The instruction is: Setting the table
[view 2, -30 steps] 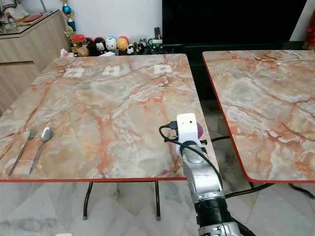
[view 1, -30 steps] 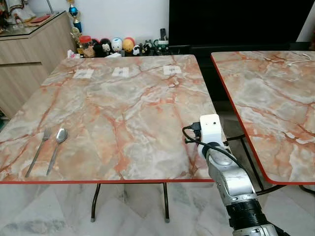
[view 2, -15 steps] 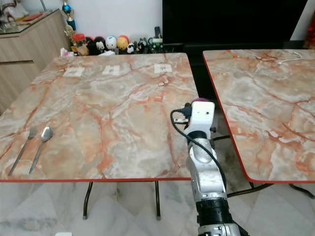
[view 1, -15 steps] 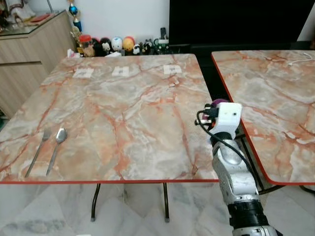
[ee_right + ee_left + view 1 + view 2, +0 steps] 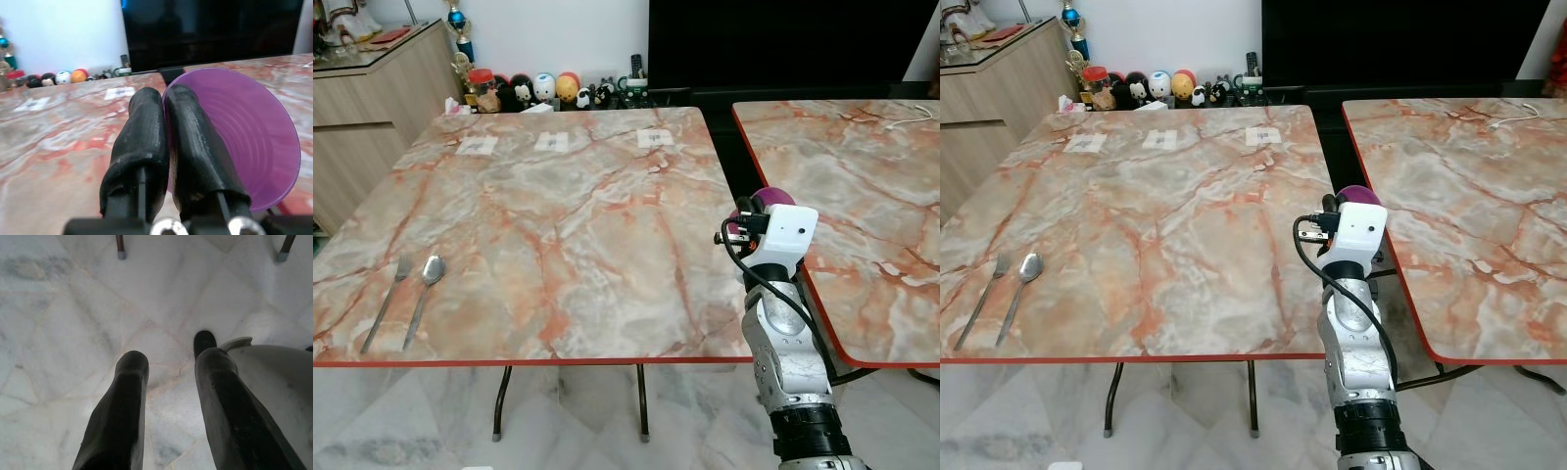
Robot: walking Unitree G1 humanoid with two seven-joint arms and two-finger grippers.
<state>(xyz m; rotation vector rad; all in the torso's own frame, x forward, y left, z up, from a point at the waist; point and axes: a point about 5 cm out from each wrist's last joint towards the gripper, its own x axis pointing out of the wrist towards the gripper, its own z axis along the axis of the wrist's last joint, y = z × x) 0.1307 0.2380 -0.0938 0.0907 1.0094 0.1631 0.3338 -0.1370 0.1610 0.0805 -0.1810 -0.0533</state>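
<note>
My right gripper (image 5: pixel 164 100) is shut on the rim of a purple cup (image 5: pixel 244 137), one finger inside it and one outside. From the head views the purple cup (image 5: pixel 771 199) peeks out behind the white wrist camera box, raised at the right edge of the near marble table (image 5: pixel 558 225). A fork (image 5: pixel 384 305) and a spoon (image 5: pixel 421 297) lie side by side at that table's front left. My left gripper (image 5: pixel 166 362) hangs low over the floor with its fingers apart and nothing between them.
A second marble table (image 5: pixel 862 196) stands to the right across a narrow gap. Three paper labels (image 5: pixel 552 143) lie near the far edge. Figurines (image 5: pixel 543 90) line the wall by a wooden cabinet (image 5: pixel 372 108). A dark TV (image 5: pixel 783 44) stands behind.
My right arm has lifted the purple cup and swung it to the right, from over the table's front right corner to the gap between the tables.
</note>
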